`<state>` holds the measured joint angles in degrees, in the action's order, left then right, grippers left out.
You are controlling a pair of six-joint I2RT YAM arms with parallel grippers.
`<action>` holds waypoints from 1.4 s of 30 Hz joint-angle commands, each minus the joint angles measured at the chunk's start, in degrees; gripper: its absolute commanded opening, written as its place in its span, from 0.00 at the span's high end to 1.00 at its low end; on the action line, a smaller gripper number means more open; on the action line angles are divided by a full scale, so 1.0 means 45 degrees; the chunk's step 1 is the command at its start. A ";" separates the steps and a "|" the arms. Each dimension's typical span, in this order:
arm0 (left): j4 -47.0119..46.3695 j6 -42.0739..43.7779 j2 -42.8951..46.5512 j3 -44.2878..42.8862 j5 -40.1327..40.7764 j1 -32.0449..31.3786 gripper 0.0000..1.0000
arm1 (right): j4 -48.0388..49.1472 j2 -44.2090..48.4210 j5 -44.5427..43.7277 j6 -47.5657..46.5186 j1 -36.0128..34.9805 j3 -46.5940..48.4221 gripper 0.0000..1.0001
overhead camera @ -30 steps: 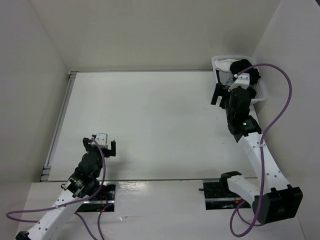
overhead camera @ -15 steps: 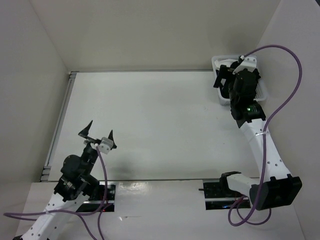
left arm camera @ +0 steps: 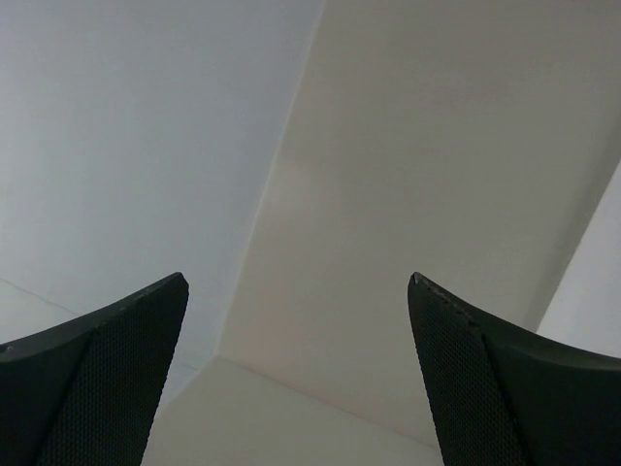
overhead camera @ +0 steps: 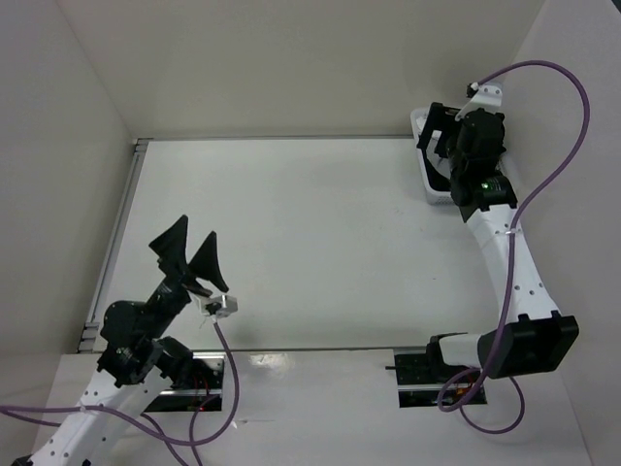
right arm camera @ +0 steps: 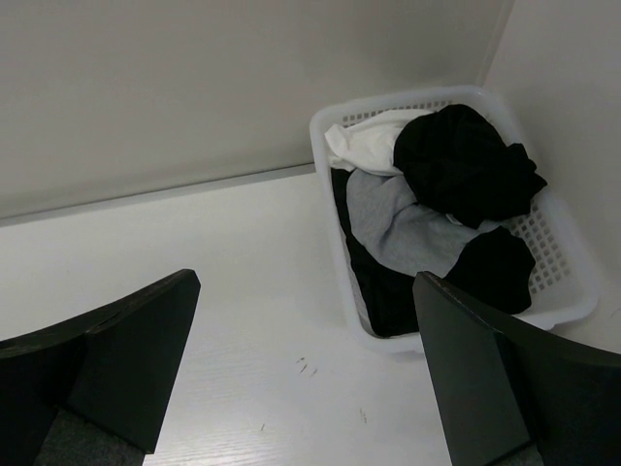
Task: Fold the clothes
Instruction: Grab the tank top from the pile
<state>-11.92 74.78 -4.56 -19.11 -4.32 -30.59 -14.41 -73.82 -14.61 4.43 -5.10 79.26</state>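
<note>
Black top lies bunched in a basket, its shape lost among white garment and grey garment; left gripper, right gripper both spread, empty.

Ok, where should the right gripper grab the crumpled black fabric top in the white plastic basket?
Probably the raised mound of the black fabric top, in the far corner of the white plastic basket, straight down from above with the open right gripper. It lies over the grey garment and white garment; basket walls block a sideways approach.
</note>
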 commanded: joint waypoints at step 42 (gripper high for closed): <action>1.4939 -1.7407 -2.0163 -2.1988 0.4460 0.4708 0.00 | -0.3478 -0.3008 0.5397 -0.1960 0.3947 -0.0192 0.00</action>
<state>57.14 -4.60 -100.16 -120.01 19.99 -9.87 -31.11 -87.22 6.31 -4.82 12.29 78.35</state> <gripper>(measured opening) 0.996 0.997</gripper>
